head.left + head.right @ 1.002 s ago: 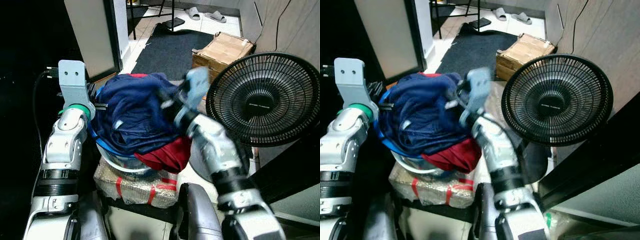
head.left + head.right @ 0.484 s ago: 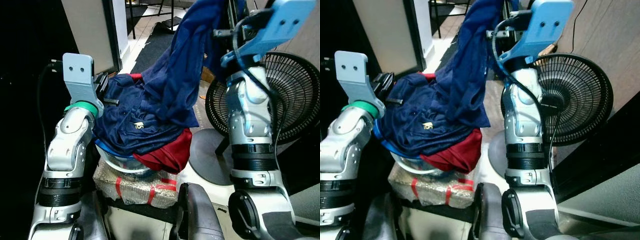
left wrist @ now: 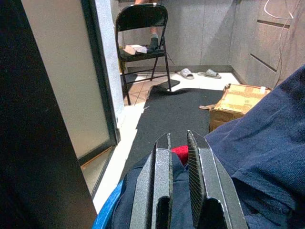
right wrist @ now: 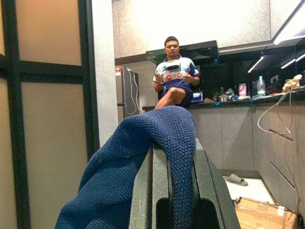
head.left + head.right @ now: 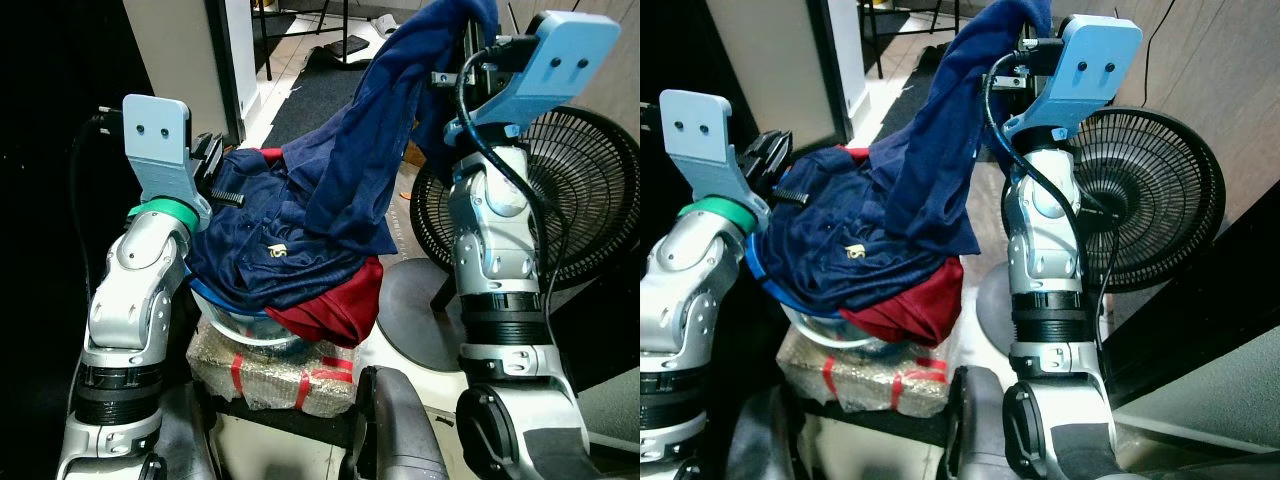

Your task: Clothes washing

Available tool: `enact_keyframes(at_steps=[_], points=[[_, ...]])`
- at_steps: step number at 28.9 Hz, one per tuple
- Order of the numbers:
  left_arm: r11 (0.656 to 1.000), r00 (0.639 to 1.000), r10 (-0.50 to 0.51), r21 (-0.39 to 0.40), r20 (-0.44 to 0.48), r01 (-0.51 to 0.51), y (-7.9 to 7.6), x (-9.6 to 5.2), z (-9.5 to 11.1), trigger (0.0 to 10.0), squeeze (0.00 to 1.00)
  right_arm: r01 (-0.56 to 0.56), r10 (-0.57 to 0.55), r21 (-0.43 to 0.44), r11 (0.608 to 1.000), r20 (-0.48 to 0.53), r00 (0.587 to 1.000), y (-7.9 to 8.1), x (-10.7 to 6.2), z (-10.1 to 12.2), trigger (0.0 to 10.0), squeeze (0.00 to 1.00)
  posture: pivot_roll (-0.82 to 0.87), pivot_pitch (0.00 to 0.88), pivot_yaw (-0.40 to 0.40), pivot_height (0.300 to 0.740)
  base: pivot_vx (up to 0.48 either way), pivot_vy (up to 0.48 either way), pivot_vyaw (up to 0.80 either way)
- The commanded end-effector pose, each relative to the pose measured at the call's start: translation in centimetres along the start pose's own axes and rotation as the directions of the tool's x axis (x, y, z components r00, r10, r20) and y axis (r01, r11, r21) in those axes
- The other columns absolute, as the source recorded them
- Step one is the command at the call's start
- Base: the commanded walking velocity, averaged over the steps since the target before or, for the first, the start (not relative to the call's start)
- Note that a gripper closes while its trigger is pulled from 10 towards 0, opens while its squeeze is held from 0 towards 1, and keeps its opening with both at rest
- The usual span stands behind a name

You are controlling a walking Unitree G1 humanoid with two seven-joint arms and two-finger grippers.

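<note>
A black fan (image 5: pixel 545 195) stands on the floor to the robot's right, its round base beside a pile of laundry. A dark mat (image 5: pixel 335 100) lies on the tiled floor beyond, with a cardboard box (image 3: pixel 243 99) at its right edge and a folding chair (image 3: pixel 143 33) further back.

The laundry sits heaped in a basin with a blue rim (image 5: pixel 215 305), which rests on a taped, plastic-wrapped box (image 5: pixel 275 365). On top lies a navy shirt (image 5: pixel 270 245) with a small pale logo; a red garment (image 5: pixel 335 305) hangs out from under it on the fan side.

A second navy shirt (image 5: pixel 365 150) is lifted well above the pile, its lower part still draped onto the heap. The right pincer (image 4: pixel 174 181), raised high near the fan, is pinching the top fold of this shirt, the knit cloth wrapped over and between its fingers.

The left pincer (image 3: pixel 178 157) hovers at the near-left edge of the pile, just above the cloth, its fingers close together with a narrow gap and nothing between them.

A person (image 4: pixel 172 78) sits on a counter far back in the room.
</note>
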State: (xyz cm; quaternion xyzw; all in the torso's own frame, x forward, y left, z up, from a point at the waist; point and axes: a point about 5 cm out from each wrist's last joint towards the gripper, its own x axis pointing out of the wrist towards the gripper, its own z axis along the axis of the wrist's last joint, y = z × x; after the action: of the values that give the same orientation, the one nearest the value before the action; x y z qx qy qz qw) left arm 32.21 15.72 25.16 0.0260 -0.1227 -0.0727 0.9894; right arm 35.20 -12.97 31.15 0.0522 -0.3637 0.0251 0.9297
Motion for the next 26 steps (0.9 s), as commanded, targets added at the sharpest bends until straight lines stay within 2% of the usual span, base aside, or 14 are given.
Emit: enact_keyframes(at_steps=[1, 26], points=[[1.0, 1.0, -0.015, -0.007, -0.001, 0.015, -0.22, -0.05, 0.18, 10.0, 0.0, 0.004, -0.004, -0.004, 1.0, 0.006, 1.0, 0.04, -0.19, -0.05, 10.0, 0.0, 0.05, 0.021, 0.016, 0.559, 0.0, 0.0, 0.0], [1.0, 1.0, -0.011, -0.006, -0.015, 0.011, -0.21, -0.25, 0.14, 10.0, 0.0, 0.009, -0.009, -0.007, 1.0, -0.015, 1.0, 0.11, -0.43, -0.67, 10.0, 0.0, 0.05, 0.029, 0.016, 0.653, 0.0, 0.0, 0.0]])
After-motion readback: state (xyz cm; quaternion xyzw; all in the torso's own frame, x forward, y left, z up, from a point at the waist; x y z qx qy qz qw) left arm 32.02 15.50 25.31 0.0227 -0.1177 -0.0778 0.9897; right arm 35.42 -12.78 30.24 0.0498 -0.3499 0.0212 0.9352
